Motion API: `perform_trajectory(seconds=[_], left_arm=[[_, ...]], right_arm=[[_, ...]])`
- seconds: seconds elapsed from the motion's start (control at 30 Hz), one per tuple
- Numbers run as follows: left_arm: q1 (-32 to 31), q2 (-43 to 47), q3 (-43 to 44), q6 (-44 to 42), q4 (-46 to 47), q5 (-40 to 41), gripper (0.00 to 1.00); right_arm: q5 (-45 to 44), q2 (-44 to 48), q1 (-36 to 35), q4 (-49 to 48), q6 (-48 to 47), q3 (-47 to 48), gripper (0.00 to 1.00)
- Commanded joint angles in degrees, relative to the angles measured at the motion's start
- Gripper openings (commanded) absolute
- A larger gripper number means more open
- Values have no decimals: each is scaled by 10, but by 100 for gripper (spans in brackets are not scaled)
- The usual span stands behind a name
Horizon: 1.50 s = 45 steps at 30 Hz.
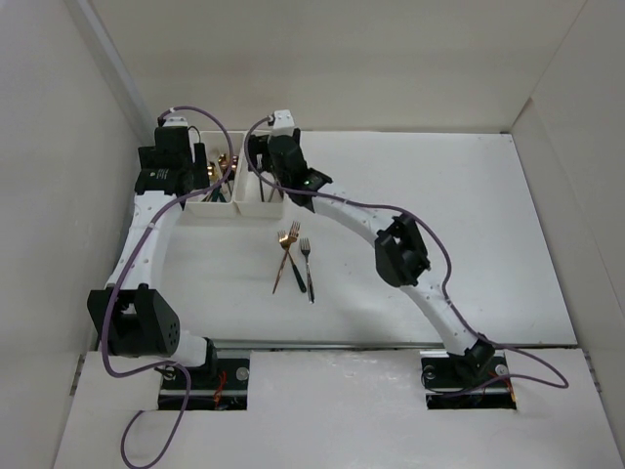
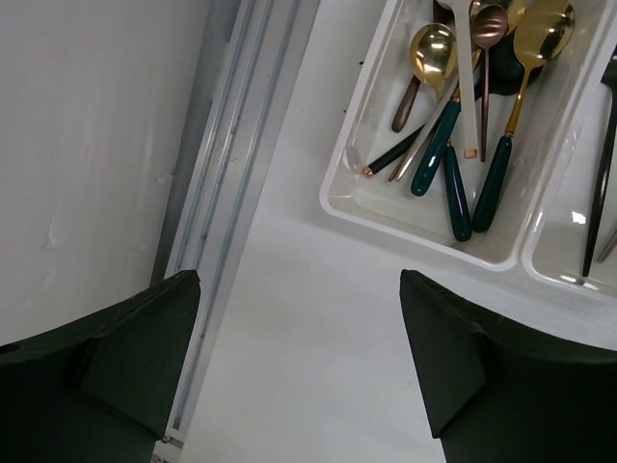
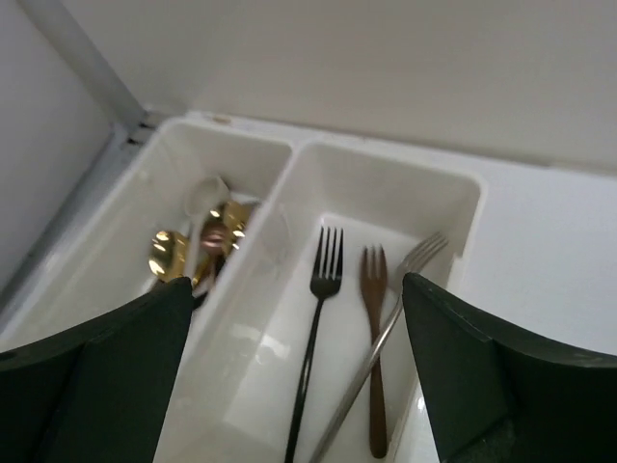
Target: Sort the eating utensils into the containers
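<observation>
Two white bins stand side by side at the back left. The left bin (image 1: 207, 209) (image 2: 359, 198) holds several spoons (image 2: 453, 116), gold and copper, some with dark green handles. The right bin (image 1: 256, 207) (image 3: 453, 207) holds a black fork (image 3: 318, 328), a copper fork (image 3: 374, 357) and a silver fork (image 3: 410, 265). Three forks (image 1: 293, 259) lie loose on the table in front of the bins. My left gripper (image 1: 179, 184) (image 2: 299, 289) is open and empty over bare table left of the left bin. My right gripper (image 1: 275, 166) (image 3: 297, 289) is open and empty above the right bin.
White walls (image 1: 59, 147) enclose the table on the left, back and right. A metal rail (image 2: 227, 145) runs along the left wall close to the left bin. The right arm's elbow (image 1: 400, 252) hangs over the middle of the table.
</observation>
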<state>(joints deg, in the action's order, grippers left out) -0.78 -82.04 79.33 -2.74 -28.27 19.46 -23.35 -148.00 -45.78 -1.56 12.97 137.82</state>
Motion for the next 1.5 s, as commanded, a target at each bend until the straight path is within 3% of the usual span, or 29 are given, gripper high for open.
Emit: perform_trajectory(seconds=[0.0, 0.17, 0.23, 0.27, 0.33, 0.4, 0.57, 0.7, 0.8, 0.93, 1.1, 1.2, 1.3, 1.47], left_arm=[[-2, 14, 23, -2, 10, -4, 82], [-2, 25, 23, -2, 5, -4, 82], [-2, 25, 23, -2, 5, -4, 82], [-2, 25, 23, -2, 5, -4, 82], [-2, 25, 23, -2, 5, -4, 82], [-2, 25, 23, -2, 5, -4, 82], [-2, 25, 23, 3, 5, -15, 82], [-2, 25, 18, 3, 5, -26, 82], [-2, 30, 18, 3, 5, -26, 82], [-2, 36, 13, 3, 5, -21, 82], [-2, 46, 13, 3, 5, -21, 82], [-2, 46, 13, 3, 5, -15, 82], [-2, 46, 13, 3, 5, -15, 82], [-2, 46, 7, 3, 5, -9, 82]], right_arm=[[3, 143, -23, -27, -44, -3, 94], [69, 304, -34, 62, -45, -197, 97], [69, 342, -41, 175, -21, -275, 97], [69, 342, -48, 223, 25, -288, 93], [69, 334, -54, 359, 79, -314, 73], [63, 329, -62, 402, 148, -345, 51], [52, 362, -106, 354, 201, -463, 51], [36, 357, -106, 361, 224, -474, 58], [31, 338, -106, 361, 232, -481, 58], [38, 293, -106, 354, 237, -492, 47], [24, 237, -106, 361, 237, -458, 44], [24, 225, -106, 366, 237, -447, 34], [2, 218, -106, 379, 250, -434, 0], [-77, 272, -87, 398, 261, -420, 0]])
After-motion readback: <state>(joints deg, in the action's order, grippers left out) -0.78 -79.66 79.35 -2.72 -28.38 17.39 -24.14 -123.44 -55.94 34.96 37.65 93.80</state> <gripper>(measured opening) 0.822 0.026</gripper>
